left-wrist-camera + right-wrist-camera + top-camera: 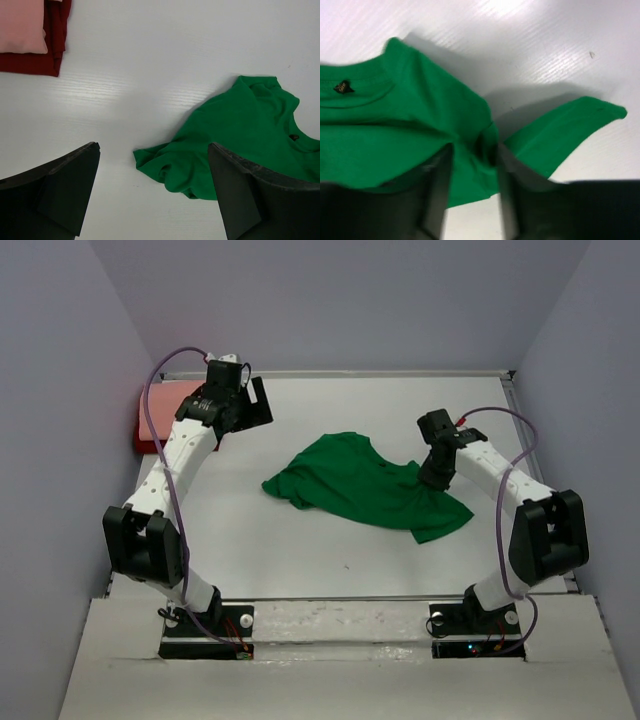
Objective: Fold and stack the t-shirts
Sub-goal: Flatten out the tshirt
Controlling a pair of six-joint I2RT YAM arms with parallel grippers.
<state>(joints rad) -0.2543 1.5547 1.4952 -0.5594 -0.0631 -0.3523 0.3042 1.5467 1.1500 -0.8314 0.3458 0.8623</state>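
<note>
right gripper releasing green t-shirt fold; left gripper spread above table

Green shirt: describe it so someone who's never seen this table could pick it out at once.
On the white table, look to the middle, slightly right of centre. The green shirt lies crumpled there, its right edge just released by the right end effector. Unlike the red shirt and pink shirt folded in the far-left corner, it is unfolded and alone.
</note>
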